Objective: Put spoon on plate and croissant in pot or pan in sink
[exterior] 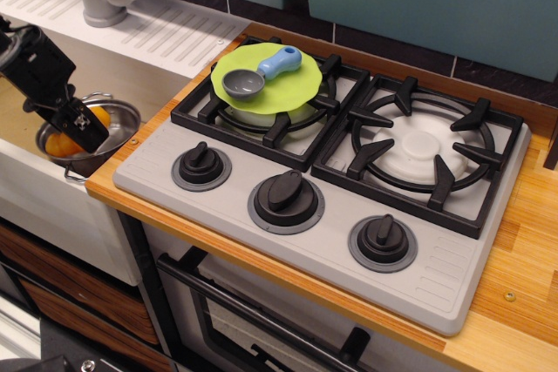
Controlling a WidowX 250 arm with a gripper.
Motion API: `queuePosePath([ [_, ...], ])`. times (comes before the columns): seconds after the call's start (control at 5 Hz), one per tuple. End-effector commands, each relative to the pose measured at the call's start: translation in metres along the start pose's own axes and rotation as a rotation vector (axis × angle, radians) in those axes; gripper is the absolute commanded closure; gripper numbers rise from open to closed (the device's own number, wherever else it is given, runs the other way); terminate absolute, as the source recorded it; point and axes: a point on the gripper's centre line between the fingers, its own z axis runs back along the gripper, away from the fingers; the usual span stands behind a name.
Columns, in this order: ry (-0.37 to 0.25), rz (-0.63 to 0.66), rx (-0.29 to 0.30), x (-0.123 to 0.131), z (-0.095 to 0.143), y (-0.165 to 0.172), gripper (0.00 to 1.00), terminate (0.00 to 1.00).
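— Where's the croissant (78, 132)?
— Inside the pot (118, 132), in the sink (26, 115); gripper (80, 132) over it, grip unclear.
— The spoon (261, 73)?
— On the plate (288, 89), stove's (453, 267) rear-left corner.

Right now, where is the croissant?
The croissant is at the far left of the view, down inside the steel pot in the sink, partly hidden behind the gripper reaching into the pot.

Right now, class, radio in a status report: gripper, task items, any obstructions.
Gripper down in pot, jaws hidden. Croissant inside pot, in sink. Spoon on plate. Nothing in the way.
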Motion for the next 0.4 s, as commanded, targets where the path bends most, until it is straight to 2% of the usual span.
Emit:
queuePosePath([
  [0.0,0.026,-0.031,0.056,0.024,0.035,-0.004,0.00,0.00],
  [0.2,0.060,-0.026,0.074,0.033,0.055,-0.012,0.00,0.00],
])
